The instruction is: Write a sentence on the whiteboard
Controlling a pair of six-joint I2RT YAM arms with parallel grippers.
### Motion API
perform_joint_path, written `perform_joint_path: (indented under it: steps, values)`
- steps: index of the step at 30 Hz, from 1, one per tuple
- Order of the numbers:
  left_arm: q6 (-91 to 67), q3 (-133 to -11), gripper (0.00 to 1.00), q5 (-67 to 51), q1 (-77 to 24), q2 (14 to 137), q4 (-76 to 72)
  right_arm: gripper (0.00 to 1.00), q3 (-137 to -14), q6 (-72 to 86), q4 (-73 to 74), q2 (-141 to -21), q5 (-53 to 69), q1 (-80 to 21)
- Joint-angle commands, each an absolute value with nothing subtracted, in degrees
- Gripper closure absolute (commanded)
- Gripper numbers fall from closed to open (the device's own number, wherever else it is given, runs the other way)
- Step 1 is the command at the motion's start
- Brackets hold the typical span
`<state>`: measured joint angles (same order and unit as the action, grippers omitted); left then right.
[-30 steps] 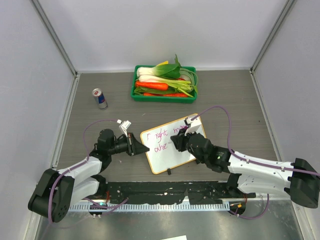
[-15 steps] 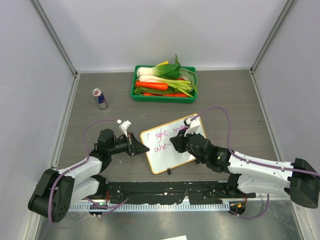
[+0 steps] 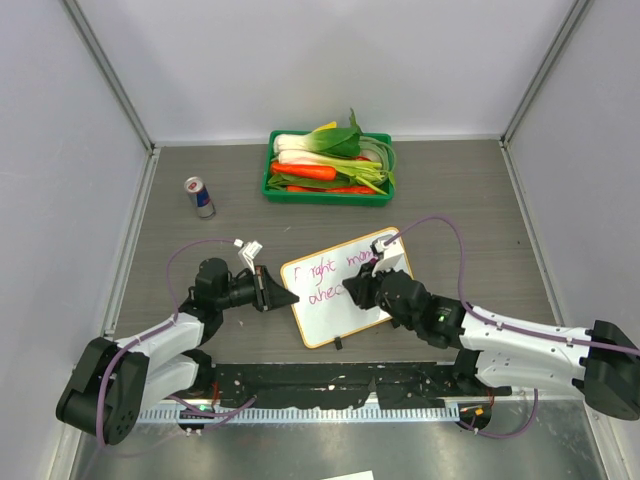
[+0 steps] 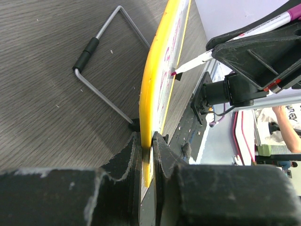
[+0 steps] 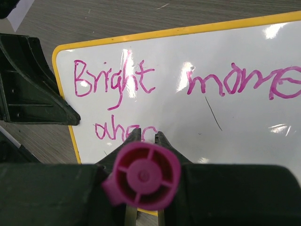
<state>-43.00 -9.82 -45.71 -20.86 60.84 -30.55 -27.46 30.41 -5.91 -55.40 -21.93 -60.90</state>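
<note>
my left fingers nearly shut, pinching whiteboard edge to brace it against pen pressure. my right fingers clamped on marker, tip at second line. board mid table; sentence looks unfinished, ends "ahe".

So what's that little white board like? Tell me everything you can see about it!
The whiteboard is a small glossy white rectangle with rounded corners and a thin yellow rim. It sits at a slant on the grey table. Purple writing on it reads "Bright mome" above "ahe", partly hidden. The left gripper pinches its left edge, and the marker in the right gripper touches its face.
</note>
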Motion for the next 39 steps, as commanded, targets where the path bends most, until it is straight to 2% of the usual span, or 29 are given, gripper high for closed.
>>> perform_joint_path:
  steps: [1,25,39]
  values:
    - [-41.0,-10.1,1.0,-45.0,-20.8,60.9,-30.8,0.99,-26.5,30.3,-3.8,-54.9,-25.4,-60.6]
    - [-41.0,-10.1,1.0,-45.0,-20.8,60.6,-30.8,0.99,-31.2,29.4,-6.4,-56.8,-30.3,-59.9]
    - [-41.0,-10.0,1.0,-45.0,-20.8,60.7,-30.8,0.99,-28.8,30.0,-4.7,-56.6,-27.1,-59.8]
